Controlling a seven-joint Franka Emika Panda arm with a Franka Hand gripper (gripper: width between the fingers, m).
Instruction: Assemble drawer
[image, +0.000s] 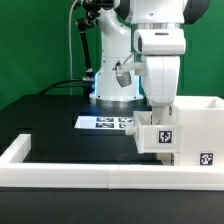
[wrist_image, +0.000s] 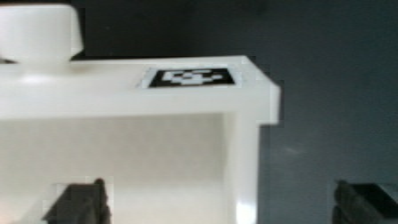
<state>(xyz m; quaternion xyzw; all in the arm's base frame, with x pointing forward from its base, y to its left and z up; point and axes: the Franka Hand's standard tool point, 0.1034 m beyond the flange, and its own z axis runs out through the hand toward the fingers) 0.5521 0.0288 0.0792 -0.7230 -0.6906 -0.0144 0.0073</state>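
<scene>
— Green backdrop, black counter (image: 60, 125); marker board (image: 107, 122) flat behind, border wall (image: 60, 163) along the front. Exterior view: arm upright over a small tray (image: 158, 134), fingers partly hidden.
— Wrist view fills that in: fingers (wrist_image: 77, 200) spread wide apart, clamped on nothing. Tagged white tray (wrist_image: 134, 110) just ahead and between them.
— Tall case (image: 205, 130) only in the exterior view, touching the tray beside the fingers.
</scene>
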